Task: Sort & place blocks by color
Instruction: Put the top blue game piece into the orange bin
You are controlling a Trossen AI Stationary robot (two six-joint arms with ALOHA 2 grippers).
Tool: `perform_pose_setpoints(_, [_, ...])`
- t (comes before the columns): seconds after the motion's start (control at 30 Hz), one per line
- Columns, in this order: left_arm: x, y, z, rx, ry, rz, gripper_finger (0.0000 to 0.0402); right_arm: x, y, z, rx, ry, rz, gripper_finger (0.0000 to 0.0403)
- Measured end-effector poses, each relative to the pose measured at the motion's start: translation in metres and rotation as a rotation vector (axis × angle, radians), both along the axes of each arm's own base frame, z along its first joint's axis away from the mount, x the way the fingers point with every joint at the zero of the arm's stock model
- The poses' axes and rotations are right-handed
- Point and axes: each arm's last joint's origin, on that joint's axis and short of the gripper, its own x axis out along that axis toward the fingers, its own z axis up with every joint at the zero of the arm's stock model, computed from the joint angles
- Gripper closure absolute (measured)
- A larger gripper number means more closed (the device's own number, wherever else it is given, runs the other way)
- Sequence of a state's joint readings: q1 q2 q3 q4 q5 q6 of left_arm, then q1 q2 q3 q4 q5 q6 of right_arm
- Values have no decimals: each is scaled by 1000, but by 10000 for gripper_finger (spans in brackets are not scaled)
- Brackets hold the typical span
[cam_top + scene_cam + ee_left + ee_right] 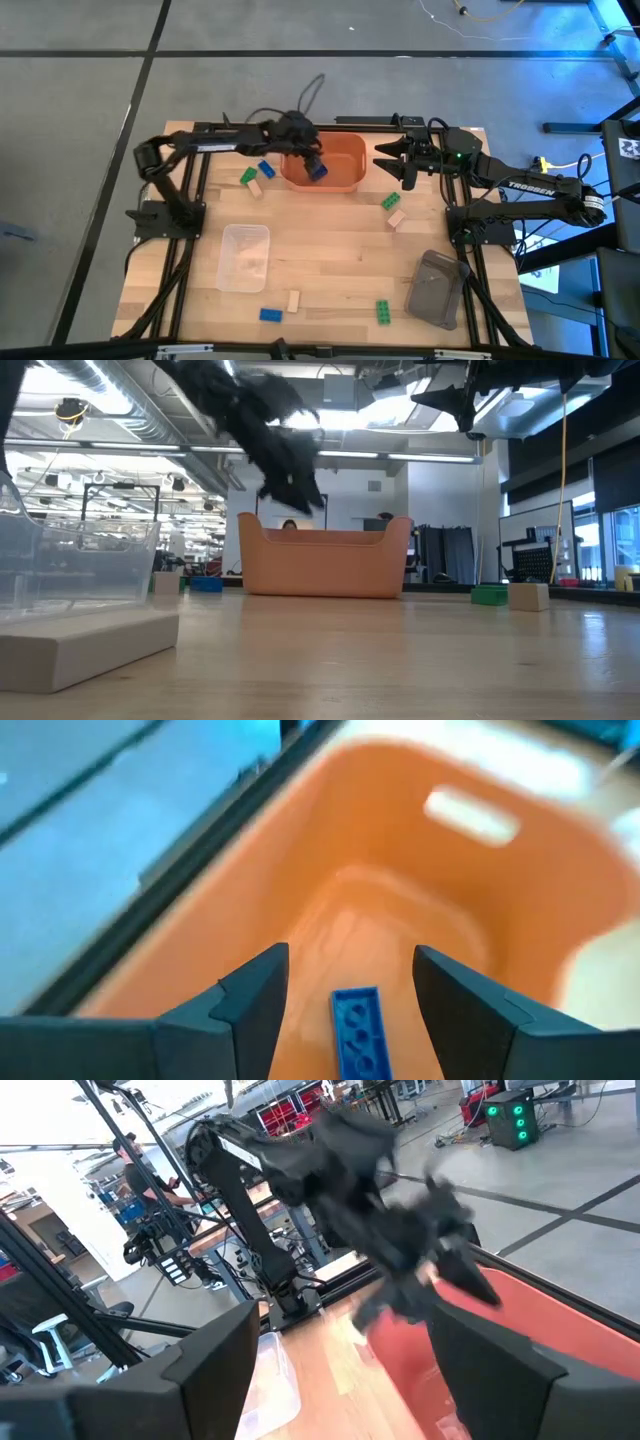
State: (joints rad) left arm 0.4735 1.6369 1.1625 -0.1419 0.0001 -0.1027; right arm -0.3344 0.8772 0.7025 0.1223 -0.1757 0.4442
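My left gripper (313, 162) hangs open over the orange bin (345, 150) at the table's far middle. A blue block (356, 1032) shows inside the bin below the gap between the fingers and apart from both; in the high view this blue block (317, 170) is over the bin's left part. My right gripper (390, 160) stands open in the air just right of the bin, with nothing between its fingers. Left of the bin a green block (247, 176), a blue block (266, 169) and a tan block (255, 187) lie on the table.
A green block (390, 201) and a tan block (397, 218) lie right of the bin. Near the front edge lie a blue block (270, 314), a tan block (294, 300) and a green block (382, 311). A clear tray (244, 257) sits front left, a grey tray (438, 288) front right.
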Motion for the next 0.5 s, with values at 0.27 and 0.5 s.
perform_pose_setpoints(0.27, [-65,-28,83,100,-107,-172,194,0,0,0,48,-8,-2,114])
perform_pose_setpoints(0.5, [-109,-49,82,178,214,-343,194,0,0,0,49,-9,-2,114])
